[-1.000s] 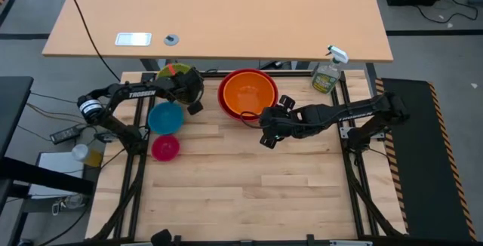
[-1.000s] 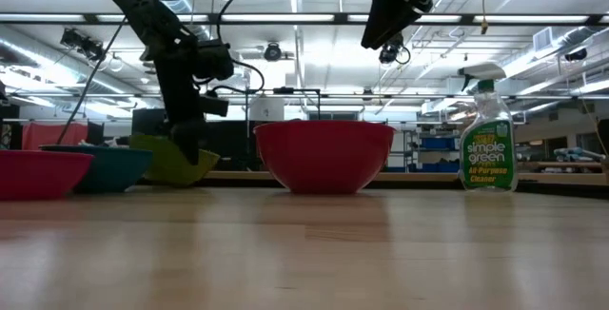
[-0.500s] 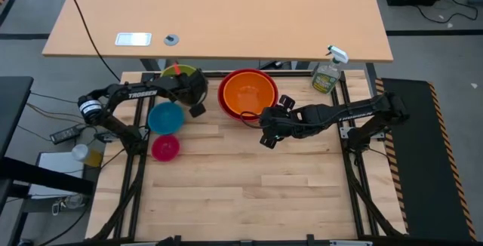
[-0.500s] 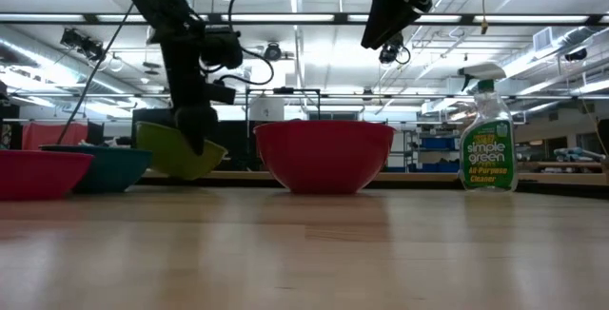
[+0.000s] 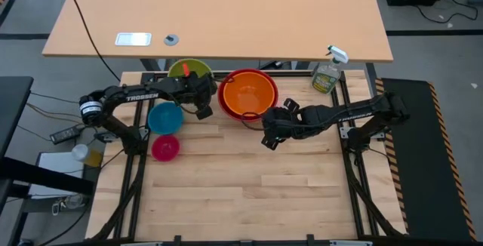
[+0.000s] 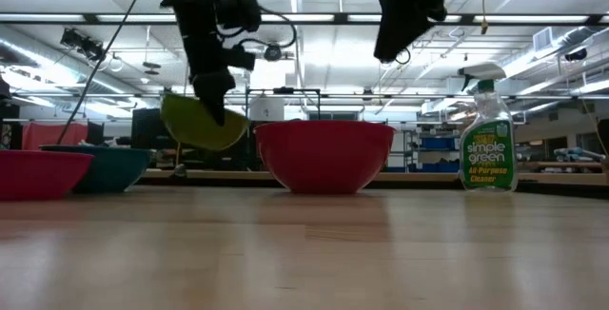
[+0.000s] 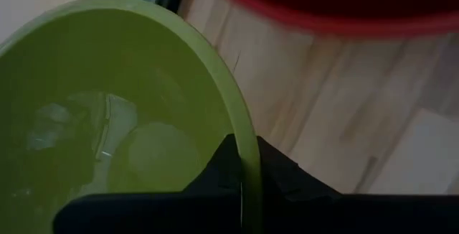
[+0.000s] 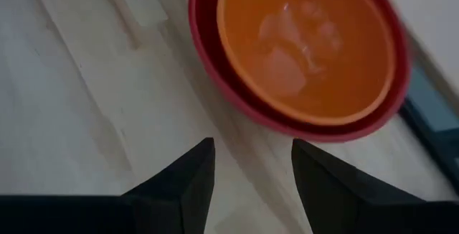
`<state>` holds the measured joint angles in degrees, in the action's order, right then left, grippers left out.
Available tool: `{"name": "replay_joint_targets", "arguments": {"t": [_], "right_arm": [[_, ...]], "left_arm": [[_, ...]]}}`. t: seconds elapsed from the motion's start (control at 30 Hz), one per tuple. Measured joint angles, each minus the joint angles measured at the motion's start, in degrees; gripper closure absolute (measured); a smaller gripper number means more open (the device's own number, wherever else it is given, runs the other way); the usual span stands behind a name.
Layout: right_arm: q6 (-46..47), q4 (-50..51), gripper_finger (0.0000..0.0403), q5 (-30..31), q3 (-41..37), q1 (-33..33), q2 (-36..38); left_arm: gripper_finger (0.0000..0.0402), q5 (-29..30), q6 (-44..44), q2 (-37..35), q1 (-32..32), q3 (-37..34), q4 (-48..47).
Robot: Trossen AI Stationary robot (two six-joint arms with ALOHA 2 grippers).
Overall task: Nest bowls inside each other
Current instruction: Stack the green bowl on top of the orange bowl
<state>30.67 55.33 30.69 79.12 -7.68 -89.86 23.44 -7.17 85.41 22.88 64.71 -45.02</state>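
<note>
A green bowl [image 5: 186, 69] hangs tilted above the table's far left part, just left of the red bowl [image 6: 324, 154], with my left gripper [image 7: 244, 171] shut on its rim. An orange bowl [image 5: 248, 93] sits inside the red bowl [image 5: 223, 99] at the far middle. A teal bowl [image 5: 165, 117] and a pink bowl [image 5: 165, 147] rest on their bases at the left. My right gripper [image 8: 248, 168] hovers open, above the table just near of the red bowl, with nothing between its fingers. My left gripper pinches the green bowl's rim [image 7: 250, 145] on the side toward the red bowl, one finger inside the bowl and one outside. The fingers slant down from above. The bowl [image 6: 203, 125] hangs tilted below them, clear of the table.
A spray bottle of cleaner [image 5: 327, 74] stands at the far right. The wooden table top [image 5: 256, 186] is bare across its near half. A larger desk [image 5: 219, 12] lies beyond the far edge.
My left gripper has risen and gone toward the table's right, toward the red bowl, carrying the green bowl. The bowl, which rested on the table a second ago, now hangs tilted and clear of it. My right gripper has stayed in place.
</note>
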Motion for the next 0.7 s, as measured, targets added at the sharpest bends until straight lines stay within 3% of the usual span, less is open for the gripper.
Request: {"name": "replay_joint_targets", "arguments": {"t": [0.17, 0.3, 0.53, 0.6, 0.7], "right_arm": [[0.24, -8.44, 0.0219, -2.00, -8.49, 0.37, 0.04], [1.80, -13.43, 0.0225, 0.39, -14.75, 0.37, 0.66], [4.90, -15.72, 0.0228, 3.31, -18.08, -0.69, 2.10], [5.65, -14.75, 0.0228, 4.21, -18.04, -1.60, 2.89], [6.81, -13.92, 0.0228, 5.07, -18.08, -3.45, 5.04]], "left_arm": [[0.0386, 0.55, -1.94, -0.81, -3.81, 2.49, -0.22], [0.0385, 5.82, -4.74, -1.74, -7.12, 3.71, -0.78], [0.0385, 6.79, -15.21, -3.41, -11.70, 4.06, 6.97], [0.0385, 3.99, -18.08, -3.37, -12.65, 4.04, 9.15], [0.0385, -5.37, -21.50, -2.91, -12.86, 3.34, 14.38]]}}
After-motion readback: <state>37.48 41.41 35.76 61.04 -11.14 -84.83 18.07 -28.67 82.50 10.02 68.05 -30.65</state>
